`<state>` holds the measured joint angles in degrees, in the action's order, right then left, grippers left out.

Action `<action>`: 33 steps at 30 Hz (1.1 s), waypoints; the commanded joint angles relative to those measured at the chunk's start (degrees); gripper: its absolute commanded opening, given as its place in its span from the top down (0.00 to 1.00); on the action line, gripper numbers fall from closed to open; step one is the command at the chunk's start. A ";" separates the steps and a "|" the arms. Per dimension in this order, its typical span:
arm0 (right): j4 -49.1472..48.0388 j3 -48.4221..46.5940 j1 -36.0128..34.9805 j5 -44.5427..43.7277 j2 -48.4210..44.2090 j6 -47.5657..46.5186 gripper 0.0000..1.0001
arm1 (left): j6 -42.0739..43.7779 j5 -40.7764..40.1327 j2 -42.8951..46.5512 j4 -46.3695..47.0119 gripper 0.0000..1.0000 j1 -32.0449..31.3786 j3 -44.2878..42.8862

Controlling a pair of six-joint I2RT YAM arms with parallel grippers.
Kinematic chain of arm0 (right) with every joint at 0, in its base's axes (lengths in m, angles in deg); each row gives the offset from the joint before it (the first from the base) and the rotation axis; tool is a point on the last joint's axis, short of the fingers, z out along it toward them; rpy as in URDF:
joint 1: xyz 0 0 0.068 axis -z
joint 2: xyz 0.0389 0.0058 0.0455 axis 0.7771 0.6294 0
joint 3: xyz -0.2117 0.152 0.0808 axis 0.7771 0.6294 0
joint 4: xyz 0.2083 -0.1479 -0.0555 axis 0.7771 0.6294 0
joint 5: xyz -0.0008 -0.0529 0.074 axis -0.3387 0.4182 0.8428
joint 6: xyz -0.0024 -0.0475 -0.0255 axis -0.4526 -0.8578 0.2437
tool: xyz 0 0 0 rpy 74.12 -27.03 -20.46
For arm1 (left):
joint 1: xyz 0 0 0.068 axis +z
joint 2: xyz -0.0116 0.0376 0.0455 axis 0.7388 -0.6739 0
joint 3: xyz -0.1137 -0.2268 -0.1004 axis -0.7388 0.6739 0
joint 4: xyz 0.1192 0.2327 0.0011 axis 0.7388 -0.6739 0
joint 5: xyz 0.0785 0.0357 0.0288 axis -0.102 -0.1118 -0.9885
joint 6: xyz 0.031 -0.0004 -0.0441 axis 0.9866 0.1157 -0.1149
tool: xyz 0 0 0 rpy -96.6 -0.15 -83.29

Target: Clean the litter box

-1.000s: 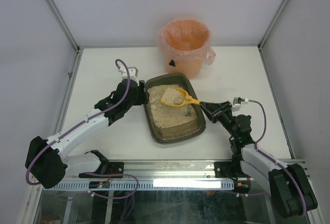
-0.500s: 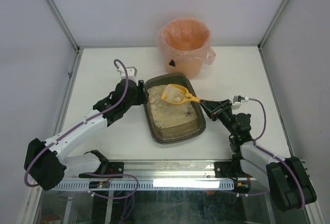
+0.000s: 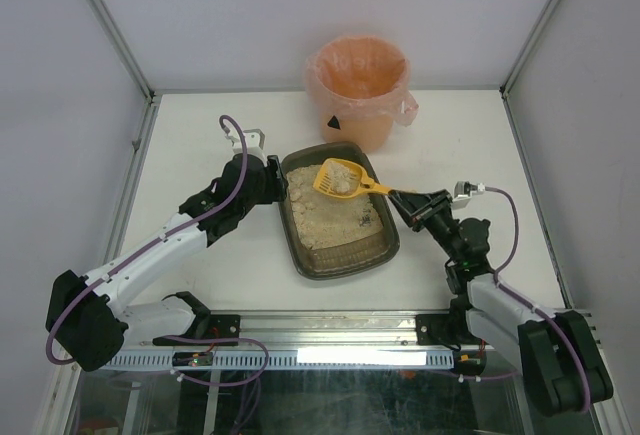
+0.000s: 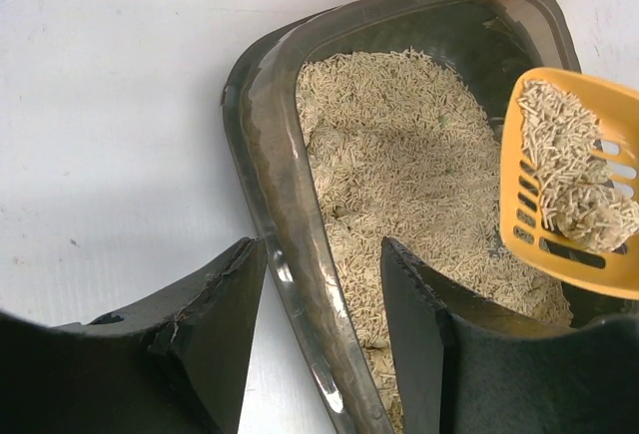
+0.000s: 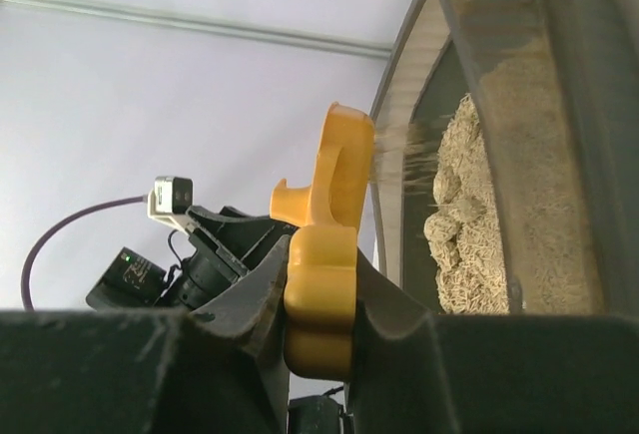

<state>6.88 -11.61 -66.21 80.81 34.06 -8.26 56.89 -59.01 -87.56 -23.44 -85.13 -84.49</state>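
The left gripper (image 4: 321,254) straddles the left rim of the litter box (image 3: 338,271), fingers spread, one outside the wall and one over the litter; the litter box lies on the table, near an orange bucket (image 3: 358,80) behind it; over its far end hangs a yellow scoop (image 3: 338,181) carrying litter and a clump; right of the box, the right gripper (image 3: 402,198) pinches the scoop's handle.

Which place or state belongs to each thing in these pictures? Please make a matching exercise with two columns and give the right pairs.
Things:
1. litter box
2. yellow scoop
3. orange bucket
4. left gripper

Places or states:
A. bag-lined, standing farthest from the arms' bases
B. held by the right gripper, lifted and loaded
C. one finger outside a rim, one inside
D. holds beige litter

Pairs: 1-D, 2-B, 3-A, 4-C.
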 commanded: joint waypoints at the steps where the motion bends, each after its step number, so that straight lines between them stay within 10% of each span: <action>1: -6.51 -3.30 -1.58 2.57 1.69 -1.51 1.00 | 0.69 -1.02 1.16 1.94 0.48 0.05 -1.60; 33: -2.68 -5.92 -2.74 5.12 2.47 -5.06 1.00 | 0.26 -0.68 1.16 2.07 0.49 0.06 -1.19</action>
<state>7.14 -13.97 -68.05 82.83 36.42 -10.57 56.89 -59.03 -87.56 -23.42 -85.13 -84.49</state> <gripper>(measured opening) 0.226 0.513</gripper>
